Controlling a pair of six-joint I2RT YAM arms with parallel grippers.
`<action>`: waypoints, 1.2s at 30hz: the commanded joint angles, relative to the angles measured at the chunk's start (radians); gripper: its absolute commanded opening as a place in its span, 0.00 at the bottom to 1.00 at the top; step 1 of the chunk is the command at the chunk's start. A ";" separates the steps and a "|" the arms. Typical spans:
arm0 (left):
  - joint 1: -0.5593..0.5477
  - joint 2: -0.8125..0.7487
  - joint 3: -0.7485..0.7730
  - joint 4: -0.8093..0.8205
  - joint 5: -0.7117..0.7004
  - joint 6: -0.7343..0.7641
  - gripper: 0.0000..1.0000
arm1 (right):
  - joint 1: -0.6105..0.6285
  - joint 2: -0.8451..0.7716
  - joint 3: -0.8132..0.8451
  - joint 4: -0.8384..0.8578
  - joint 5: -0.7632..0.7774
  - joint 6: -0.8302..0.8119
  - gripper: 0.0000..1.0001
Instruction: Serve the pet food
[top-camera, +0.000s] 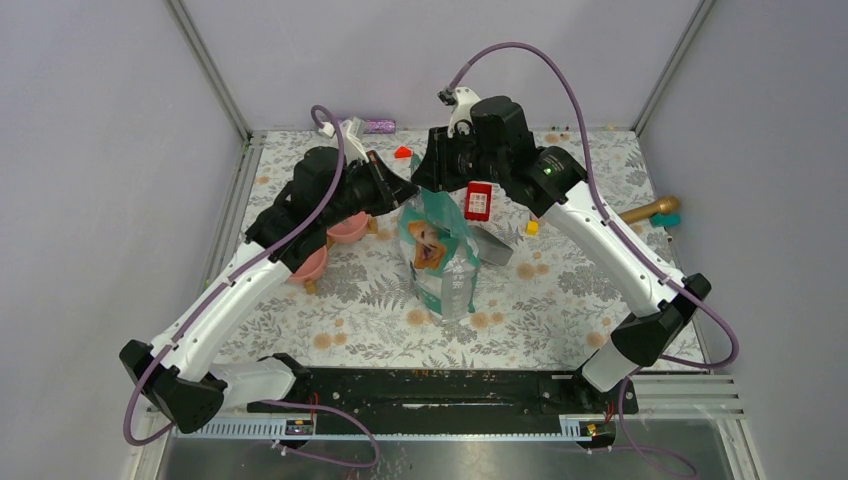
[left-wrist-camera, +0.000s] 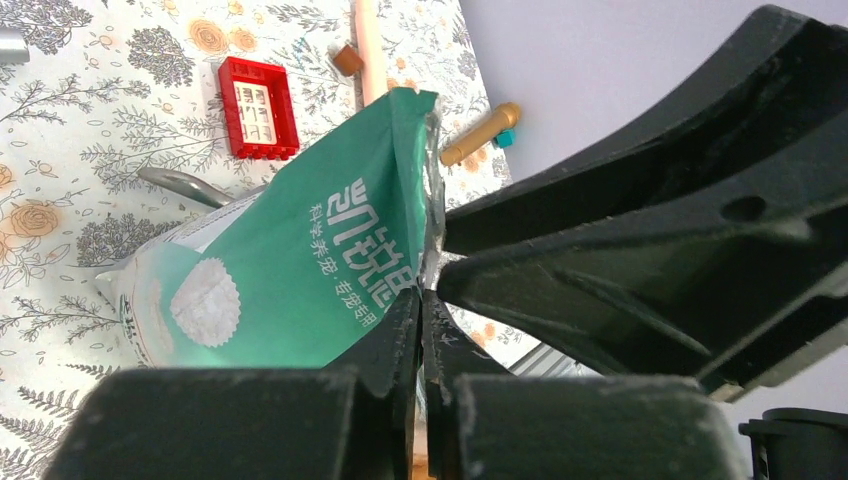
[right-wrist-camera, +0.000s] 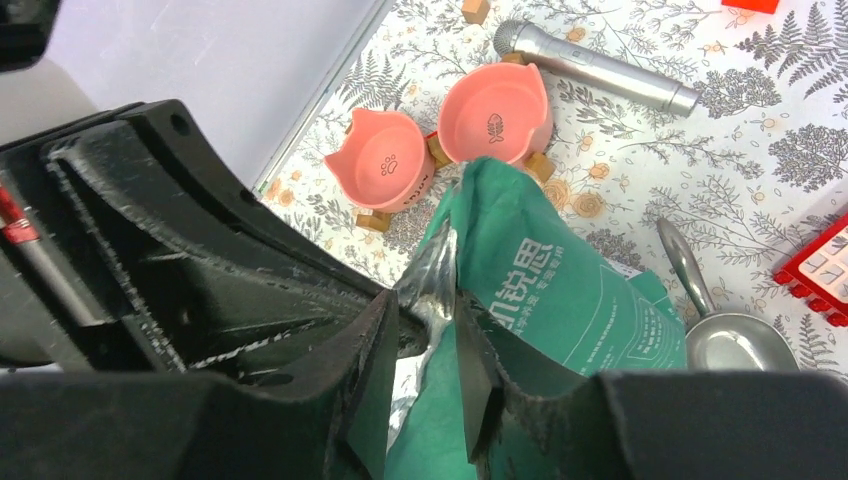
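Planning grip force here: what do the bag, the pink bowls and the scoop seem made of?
The bag: thin plastic film, matte teal outside, shiny silver foil inside its open mouth. The bowls: smooth pink with a soft sheen, probably ceramic or hard plastic. The scoop: bare polished metal, mirror-like.

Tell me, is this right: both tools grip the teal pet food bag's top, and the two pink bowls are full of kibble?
No. Only the left tool grips the teal foil bag, the right tool is still closing on it, and the pink paw-print bowl and pink fish-print bowl are empty; see the right wrist view.
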 joint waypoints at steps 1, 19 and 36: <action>-0.017 -0.044 0.004 0.046 0.057 0.016 0.00 | 0.004 0.024 0.046 0.019 0.030 -0.015 0.33; -0.017 -0.033 0.012 0.055 0.066 0.062 0.00 | 0.004 0.094 0.093 0.004 -0.097 0.020 0.00; -0.017 -0.054 0.099 -0.076 -0.169 0.131 0.05 | 0.019 0.179 0.381 -0.475 0.262 -0.410 0.00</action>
